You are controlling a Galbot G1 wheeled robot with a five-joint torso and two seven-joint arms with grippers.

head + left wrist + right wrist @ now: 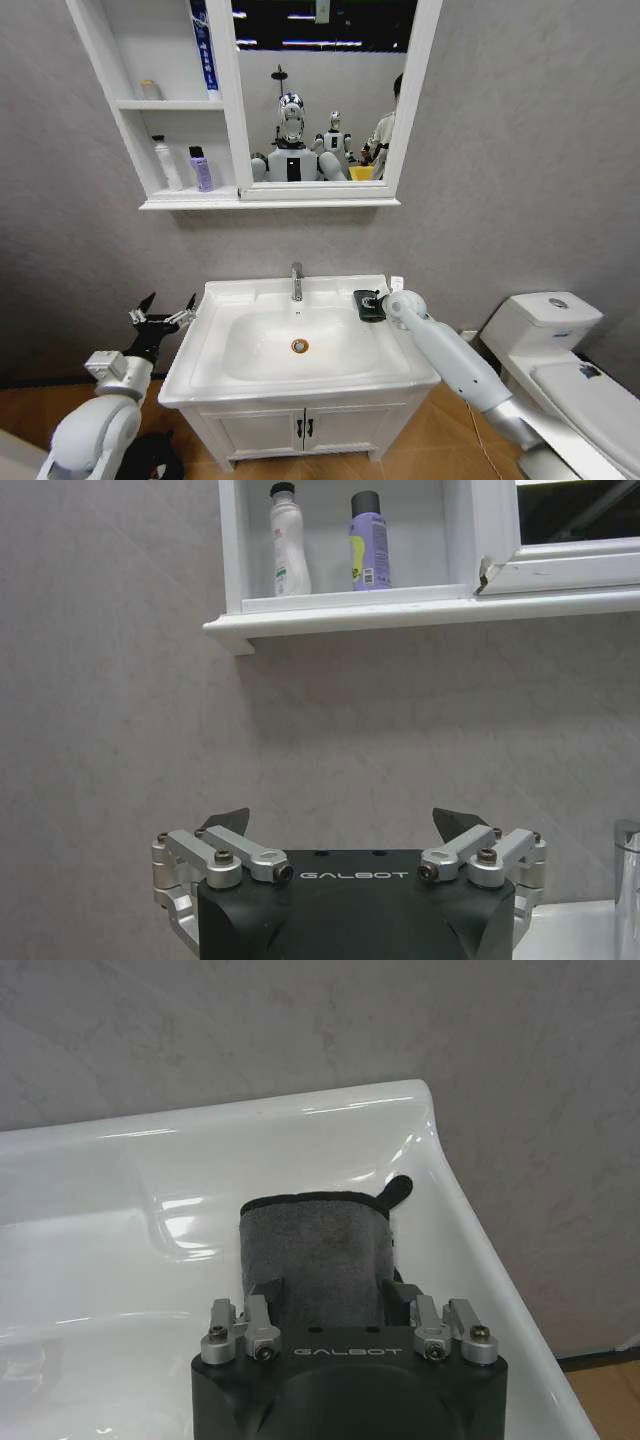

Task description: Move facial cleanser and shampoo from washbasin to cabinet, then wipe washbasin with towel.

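The facial cleanser [166,163] [287,542] and the purple shampoo [201,169] [367,542] stand side by side on the lowest shelf of the cabinet [128,105]. The dark grey towel [366,306] [315,1245] lies on the right rim of the washbasin [300,385] [300,1120]. My right gripper [372,303] [335,1295] is down on the towel's near end, its fingers closed in against both sides of the cloth. Left of the washbasin, at rim height, my left gripper [163,312] [342,825] is open and holds nothing.
A chrome tap [297,282] rises at the back of the bowl. A white toilet [560,340] stands close to my right arm. A two-door cupboard [305,428] sits under the washbasin. A blue-and-white tube [203,45] and a small jar [150,90] occupy the upper shelves.
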